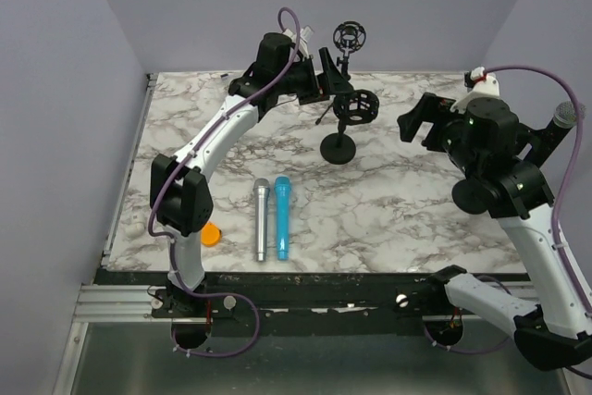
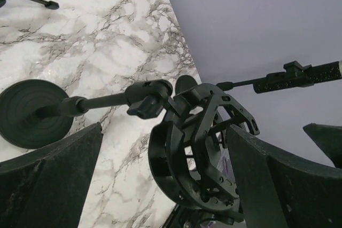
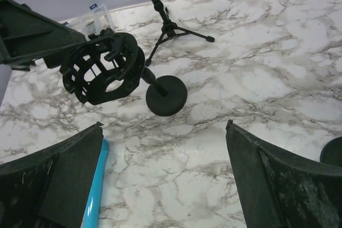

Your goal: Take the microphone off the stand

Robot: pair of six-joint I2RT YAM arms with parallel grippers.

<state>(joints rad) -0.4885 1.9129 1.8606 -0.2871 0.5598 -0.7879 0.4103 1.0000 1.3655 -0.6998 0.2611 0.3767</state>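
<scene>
Top external view, left to right: an orange disc lies towards the near-left corner. A silver microphone and a blue microphone lie side by side at the near edge. Near the far edge my left pincer is spread wide at the shock mount of the stand, gripping nothing. The mount ring is empty. Towards the right edge my right pincer is spread, also empty. Judgement: removal is not done, a dark microphone is still on a stand at the right edge; I cannot tell which microphone belongs to the mount
</scene>
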